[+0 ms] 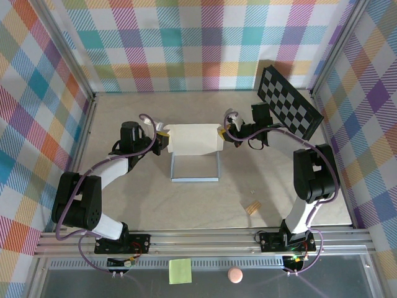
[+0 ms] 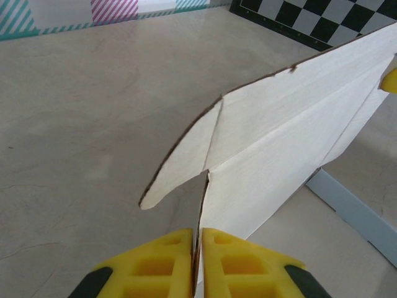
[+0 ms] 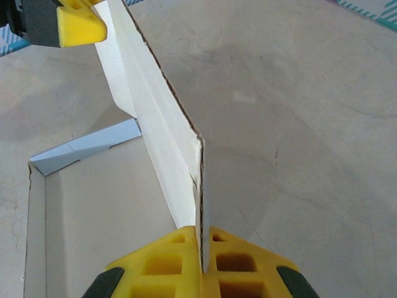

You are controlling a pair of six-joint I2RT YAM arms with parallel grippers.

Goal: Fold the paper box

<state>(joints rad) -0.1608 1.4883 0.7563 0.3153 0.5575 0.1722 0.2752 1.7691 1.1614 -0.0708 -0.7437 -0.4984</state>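
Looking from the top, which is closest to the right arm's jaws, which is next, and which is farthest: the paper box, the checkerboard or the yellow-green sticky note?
1. paper box: pinched in the right jaws, middle of the table.
2. checkerboard panel: far right corner, behind those jaws.
3. sticky note: at the near edge, past the rail that holds the arm bases.

matt cardboard paper box [image 1: 193, 140], smooth stone-look table [image 1: 186, 205]

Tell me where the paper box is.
In the top view, the pale grey-white cardboard paper box sits mid-table, its raised panel held by the left gripper and right gripper, left of the black-and-white checkerboard panel.
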